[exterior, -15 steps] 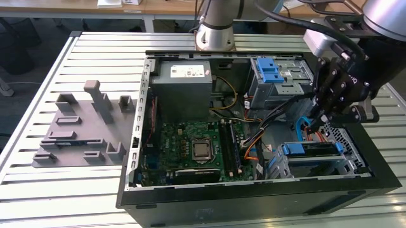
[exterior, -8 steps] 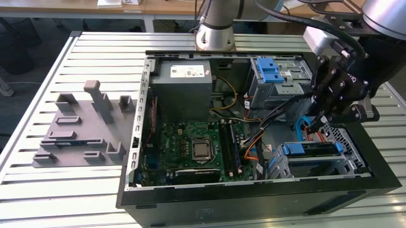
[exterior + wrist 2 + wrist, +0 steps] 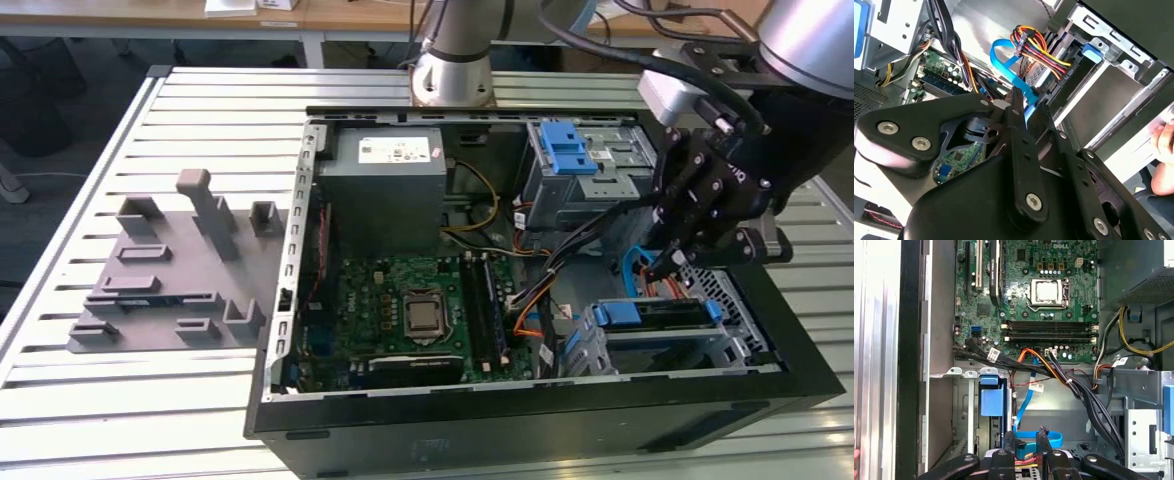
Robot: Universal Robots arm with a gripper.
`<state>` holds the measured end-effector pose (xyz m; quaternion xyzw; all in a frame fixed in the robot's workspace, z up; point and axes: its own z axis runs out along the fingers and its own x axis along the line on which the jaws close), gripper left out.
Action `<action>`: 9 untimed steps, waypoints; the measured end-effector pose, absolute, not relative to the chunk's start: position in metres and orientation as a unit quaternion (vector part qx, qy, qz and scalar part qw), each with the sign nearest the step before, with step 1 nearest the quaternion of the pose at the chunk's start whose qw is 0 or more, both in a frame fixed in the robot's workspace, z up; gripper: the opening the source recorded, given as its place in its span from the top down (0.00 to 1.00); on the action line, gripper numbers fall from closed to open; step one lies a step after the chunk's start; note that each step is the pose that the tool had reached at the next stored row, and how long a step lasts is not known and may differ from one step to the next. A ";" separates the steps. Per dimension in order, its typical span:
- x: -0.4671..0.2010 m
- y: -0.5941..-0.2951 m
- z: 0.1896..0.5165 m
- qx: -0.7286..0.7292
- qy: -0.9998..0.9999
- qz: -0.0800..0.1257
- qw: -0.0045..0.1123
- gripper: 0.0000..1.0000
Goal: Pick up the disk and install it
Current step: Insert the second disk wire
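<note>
One step in hand: judged from all three views, the installing end of the task, not the pick-up.
Exterior view, disk: the disk [image 3: 661,316] lay inside the open computer case [image 3: 534,412], in the bay at the corner towards the exterior view's right, its blue carrier facing up.
Exterior view, gripper: the gripper [image 3: 667,268] hung inside the case, just above that bay and near the disk.
Exterior view, room: the case walls closed in on two sides, and the drive cage [image 3: 577,150] stood beyond; the slatted table [image 3: 80,400] and the grey fixture [image 3: 160,290] lay well apart.
Second wrist view, cables: the blue data cable [image 3: 1004,52] and a bundle of coloured wires [image 3: 1031,42] ran down just past the gripper [image 3: 1028,102] towards the disk [image 3: 1093,52].
Second wrist view, edge: a person's hand [image 3: 1164,142] rested outside the case wall.
First wrist view, disk: the disk [image 3: 991,402] sat between the bay rails, just beside the gripper [image 3: 1026,440].
Grip: the gripper was part open; cable showed at its tip.
Next move calls for: in my judgement, a straight and slow path, since loose cables crowded the bay mouth and could snag.
</note>
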<state>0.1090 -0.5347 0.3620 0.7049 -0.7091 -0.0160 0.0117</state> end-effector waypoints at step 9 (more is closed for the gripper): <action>0.109 -0.535 0.355 0.705 -0.709 -0.016 0.012 0.69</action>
